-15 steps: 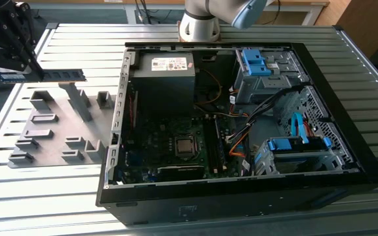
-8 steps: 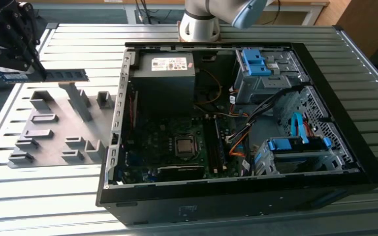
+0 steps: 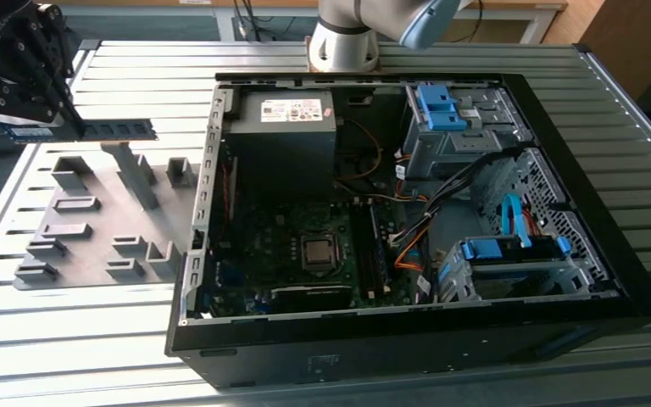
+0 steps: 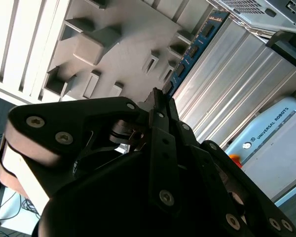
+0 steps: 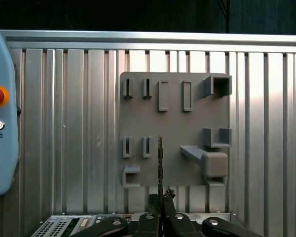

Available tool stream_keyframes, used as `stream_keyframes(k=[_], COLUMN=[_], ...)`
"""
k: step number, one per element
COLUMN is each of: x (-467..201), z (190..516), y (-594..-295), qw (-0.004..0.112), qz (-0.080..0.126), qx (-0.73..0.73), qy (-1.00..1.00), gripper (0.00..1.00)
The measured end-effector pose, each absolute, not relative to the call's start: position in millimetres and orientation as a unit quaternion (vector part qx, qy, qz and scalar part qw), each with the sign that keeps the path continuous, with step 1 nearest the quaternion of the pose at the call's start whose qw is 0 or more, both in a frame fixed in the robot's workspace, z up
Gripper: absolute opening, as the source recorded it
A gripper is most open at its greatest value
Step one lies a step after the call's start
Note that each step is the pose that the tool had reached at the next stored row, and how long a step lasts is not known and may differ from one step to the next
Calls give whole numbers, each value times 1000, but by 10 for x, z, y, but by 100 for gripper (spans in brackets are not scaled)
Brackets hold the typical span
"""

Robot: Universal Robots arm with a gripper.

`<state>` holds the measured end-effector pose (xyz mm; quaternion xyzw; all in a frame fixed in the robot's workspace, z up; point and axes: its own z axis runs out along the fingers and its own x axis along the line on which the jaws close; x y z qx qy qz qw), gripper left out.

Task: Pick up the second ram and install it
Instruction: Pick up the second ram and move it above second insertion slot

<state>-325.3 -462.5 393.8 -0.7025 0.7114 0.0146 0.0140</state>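
The second ram point(image 3: 113, 130), a thin blue-green stick with dark chips, hangs level in the air above the grey fixture plate point(image 3: 88, 229) at the exterior view's left. My gripper point(image 3: 63, 127) is shut on the middle of it. The second wrist view has the stick point(image 4: 193, 47) running out from the gripper point(image 4: 160, 98) over the plate point(image 4: 118, 54). Seen edge-on in the first wrist view, the ram point(image 5: 160, 158) is a thin dark line rising from the gripper point(image 5: 161, 196). The open computer case point(image 3: 207, 212) lies to the exterior view's right, with the motherboard's memory slots point(image 3: 378, 250) inside.
Grey holder blocks point(image 3: 136, 174) stand up from the fixture plate point(image 5: 172, 123). Inside the case are a power supply point(image 3: 286, 114), blue drive-bay clips point(image 3: 439, 106) and loose cables point(image 3: 410, 242). A pale blue teach pendant point(image 5: 0, 103) lies on the slatted metal table point(image 3: 77, 356). The arm's base point(image 3: 342, 42) stands behind the case.
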Motion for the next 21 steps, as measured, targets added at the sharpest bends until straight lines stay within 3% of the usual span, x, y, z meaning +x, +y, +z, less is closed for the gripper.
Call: stream_keyframes(k=[21], x=[-3153], z=[3937], y=[-4626], qw=[14], qz=[15], qx=[-703], qy=[711], gripper=[14])
